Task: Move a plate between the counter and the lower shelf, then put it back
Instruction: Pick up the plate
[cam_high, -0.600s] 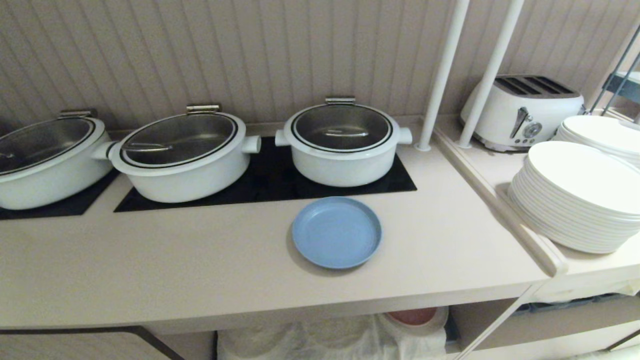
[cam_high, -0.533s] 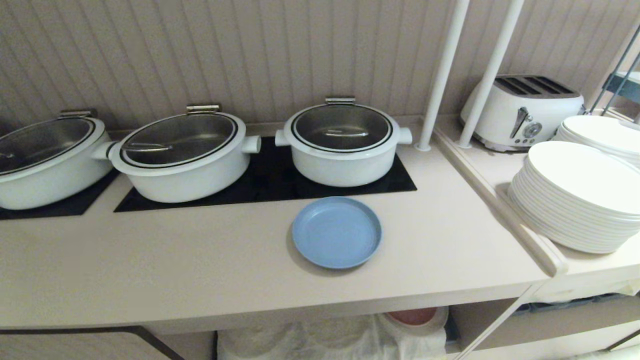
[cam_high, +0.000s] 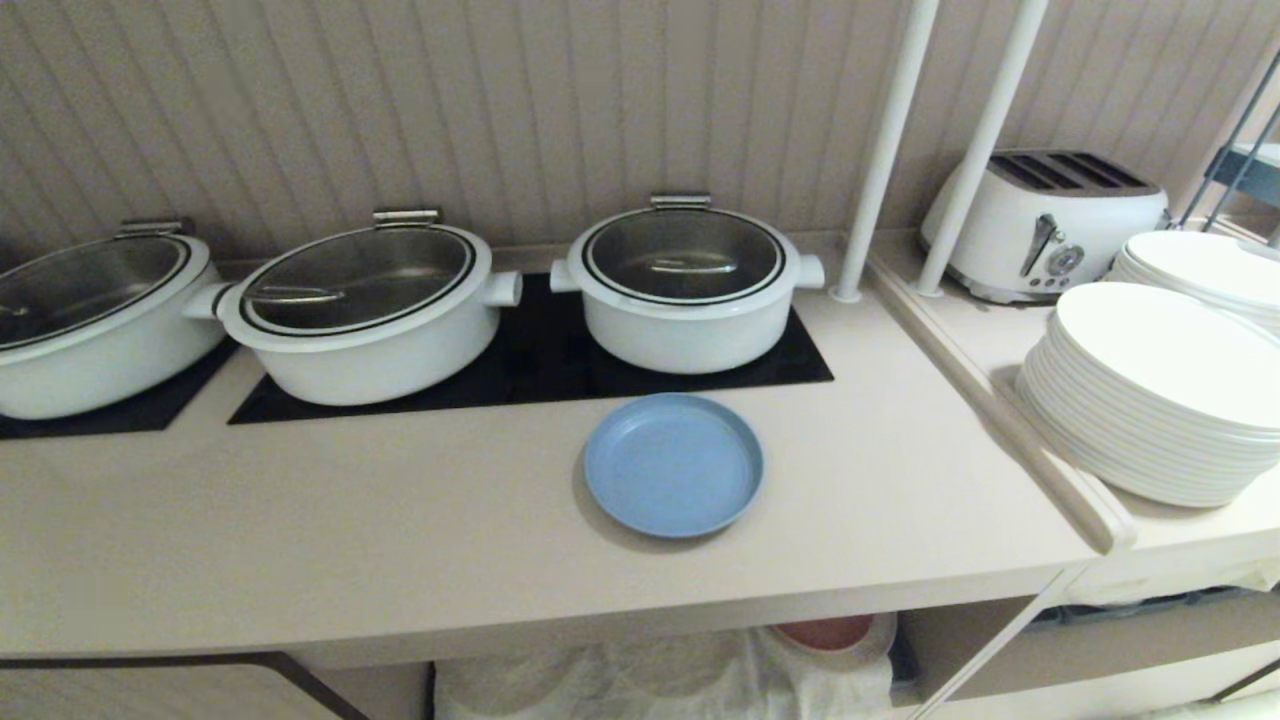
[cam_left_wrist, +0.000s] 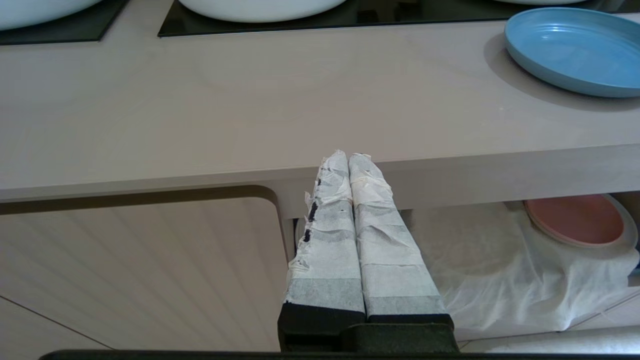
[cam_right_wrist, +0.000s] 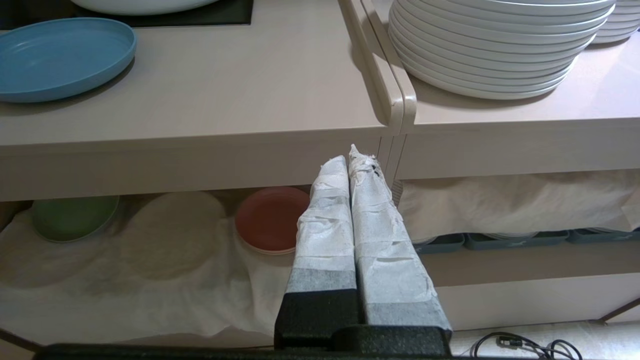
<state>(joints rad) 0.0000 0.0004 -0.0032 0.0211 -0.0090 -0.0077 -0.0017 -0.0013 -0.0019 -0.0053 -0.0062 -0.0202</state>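
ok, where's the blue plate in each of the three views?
Head view: plate at centre, on the counter before the right-hand pot.
Left wrist view: upper right corner.
Right wrist view: upper left corner.
Shared landmark: the pink plate on the lower shelf.

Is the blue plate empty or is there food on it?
Empty. The plate shows only bare blue inside, flat on the counter.

We get soft, even indoor light, dim-ish; the plate (cam_high: 673, 464) throws a faint shadow on the counter (cam_high: 400, 520), edges look slightly blurry, maybe.
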